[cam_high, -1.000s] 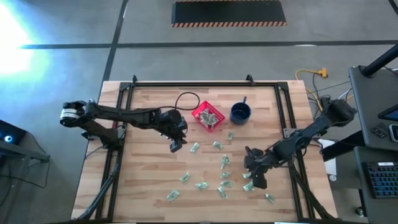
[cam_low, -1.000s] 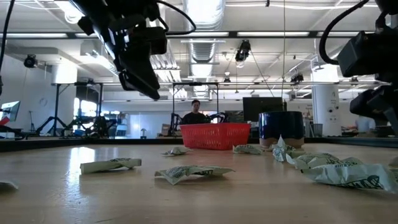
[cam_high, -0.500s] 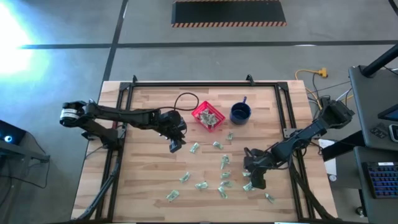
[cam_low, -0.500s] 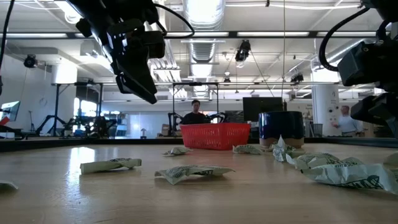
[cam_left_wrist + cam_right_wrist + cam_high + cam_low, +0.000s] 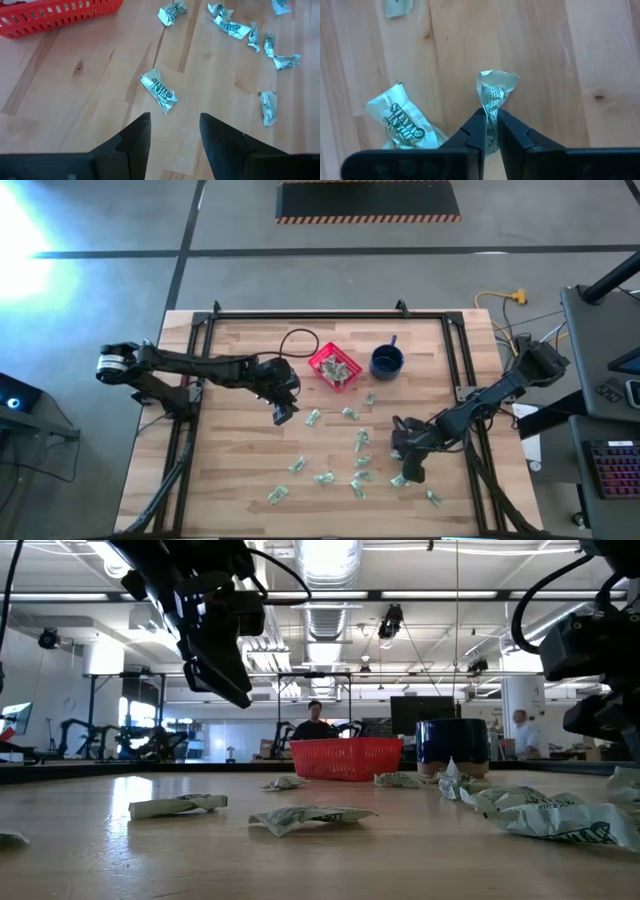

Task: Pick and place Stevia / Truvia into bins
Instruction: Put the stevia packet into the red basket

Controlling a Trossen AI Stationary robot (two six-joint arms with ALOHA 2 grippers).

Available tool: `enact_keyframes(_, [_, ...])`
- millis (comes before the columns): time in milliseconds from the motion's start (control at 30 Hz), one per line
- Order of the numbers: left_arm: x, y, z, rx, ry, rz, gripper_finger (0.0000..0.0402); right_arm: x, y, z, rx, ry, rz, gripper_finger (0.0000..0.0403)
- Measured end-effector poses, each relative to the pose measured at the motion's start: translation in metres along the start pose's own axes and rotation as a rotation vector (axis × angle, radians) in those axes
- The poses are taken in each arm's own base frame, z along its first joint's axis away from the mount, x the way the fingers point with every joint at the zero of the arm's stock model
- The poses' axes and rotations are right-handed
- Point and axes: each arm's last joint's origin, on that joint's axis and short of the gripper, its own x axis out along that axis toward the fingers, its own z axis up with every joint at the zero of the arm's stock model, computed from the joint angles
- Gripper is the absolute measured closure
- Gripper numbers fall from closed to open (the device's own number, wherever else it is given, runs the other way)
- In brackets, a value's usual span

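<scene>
Pale green and white Stevia sachets [image 5: 352,463] lie scattered on the wooden table. The red basket [image 5: 335,367] at the far middle holds several more. My right gripper [image 5: 403,473] is low at the near right, shut on one crumpled sachet [image 5: 495,90], with another sachet [image 5: 405,122] lying beside it. My left gripper [image 5: 283,415] hangs open above the table, left of the basket. A sachet [image 5: 159,91] lies flat on the wood ahead of its fingers [image 5: 135,135]. My right gripper pinches the crumpled sachet between its two fingers [image 5: 477,127], which come down from above. The sachet's printed middle [image 5: 491,106] sits at the fingertips, and its puffed end sticks out beyond them. Whether it is clear of the table I cannot tell.
A dark blue mug [image 5: 386,361] stands right of the basket. A black cable loop [image 5: 300,340] lies at the far left of the basket. A black frame rail [image 5: 330,316] runs along the table's edges. A person [image 5: 315,720] shows in the room behind.
My right gripper has barely moved, staying low among the sachets at the near right. The sachets on the table lie as before.
</scene>
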Motion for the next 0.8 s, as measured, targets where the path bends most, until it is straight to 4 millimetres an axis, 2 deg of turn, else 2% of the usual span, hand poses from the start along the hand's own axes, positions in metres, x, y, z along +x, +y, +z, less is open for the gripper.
enact_keyframes(233, [0.000, 0.000, 0.000, -0.008, 0.000, 0.000, 0.0249, -0.008, 0.013, 0.013, -0.028, -0.057, 0.029, 0.0375])
enact_keyframes(533, [0.000, 0.000, 0.000, -0.008, 0.000, 0.000, 0.0249, -0.030, 0.034, 0.043, -0.124, -0.218, 0.024, 0.0375])
enact_keyframes(800, [0.001, -0.003, -0.001, 0.002, 0.005, -0.008, 0.0249, -0.049, 0.032, 0.076, -0.153, -0.356, -0.072, 0.0375])
